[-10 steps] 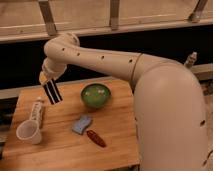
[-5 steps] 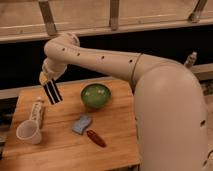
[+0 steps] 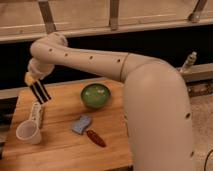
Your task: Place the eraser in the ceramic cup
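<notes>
Kitchen-like spot — wooden counter (image 3: pixel 65 150), green bowl (image 3: pixel 96 96)

you are seeing the eraser (image 3: pixel 40 93), a flat black bar with white lengthwise stripes, hanging tilted in the air, its upper end pinched in the closed gripper (image 3: pixel 33 82) over the left rear of the wooden table (image 3: pixel 65 150). the ceramic cup (image 3: pixel 28 132), small and plain white, is standing upright near the front left, below the eraser and apart from it.

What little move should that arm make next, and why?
Probably shift the gripper sideways until it is over the ceramic cup. It is shut on the eraser, which hangs above the table beside the cup, apparently not yet over its mouth.
</notes>
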Controlling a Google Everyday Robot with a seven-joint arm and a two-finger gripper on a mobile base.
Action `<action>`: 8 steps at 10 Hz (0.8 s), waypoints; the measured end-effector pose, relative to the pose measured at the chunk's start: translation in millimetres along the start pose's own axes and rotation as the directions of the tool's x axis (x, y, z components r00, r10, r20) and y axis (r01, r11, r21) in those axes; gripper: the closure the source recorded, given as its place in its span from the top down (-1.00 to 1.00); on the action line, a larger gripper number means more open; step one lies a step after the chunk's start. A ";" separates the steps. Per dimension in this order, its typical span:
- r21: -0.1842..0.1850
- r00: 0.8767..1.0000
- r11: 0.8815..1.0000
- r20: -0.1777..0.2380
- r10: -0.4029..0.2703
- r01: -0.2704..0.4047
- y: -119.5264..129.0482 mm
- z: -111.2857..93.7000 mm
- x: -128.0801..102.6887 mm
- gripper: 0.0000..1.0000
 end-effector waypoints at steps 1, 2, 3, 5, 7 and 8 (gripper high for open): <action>-0.020 0.999 0.999 0.012 -0.029 0.030 13.2 2.0 -5.2 -1.00; -0.035 0.999 0.998 0.023 -0.049 0.050 22.6 2.9 -8.1 -1.00; -0.054 0.997 0.996 0.036 -0.068 0.070 34.2 3.8 -9.6 -1.00; -0.086 0.995 0.992 0.054 -0.085 0.090 56.0 5.2 -6.8 -1.00; -0.117 0.995 0.989 0.066 -0.081 0.088 71.9 9.5 1.8 -1.00; -0.137 0.995 0.987 0.067 -0.071 0.079 77.3 13.3 6.5 -1.00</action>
